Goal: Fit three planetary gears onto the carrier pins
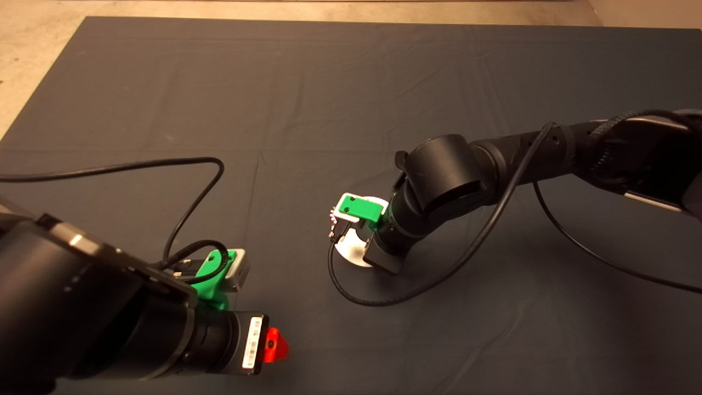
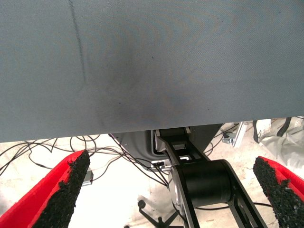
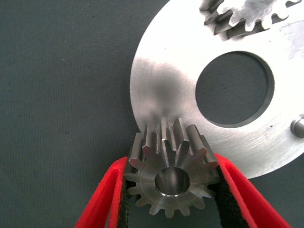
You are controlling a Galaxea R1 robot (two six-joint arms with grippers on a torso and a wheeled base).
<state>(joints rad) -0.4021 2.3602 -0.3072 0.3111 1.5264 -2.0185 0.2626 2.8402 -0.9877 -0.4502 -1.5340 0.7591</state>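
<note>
We find the right gripper [image 3: 171, 183] over the round plate [image 3: 161, 80] near mat centre, its red fingers clenched on a planetary gear [image 3: 172, 179] at the plate's rim. Taking the plate as a clock face in the right wrist view, the held gear hangs at 7 o'clock, a seated gear [image 3: 247, 14] sits at 1 o'clock, and a bare carrier pin [image 3: 298, 127] stands at 4 o'clock. We judge a later gear is in hand; next, align bore over pin and lower squarely. The left gripper [image 2: 171, 190] waits at the lower left, jaws spread, holding nothing.
</note>
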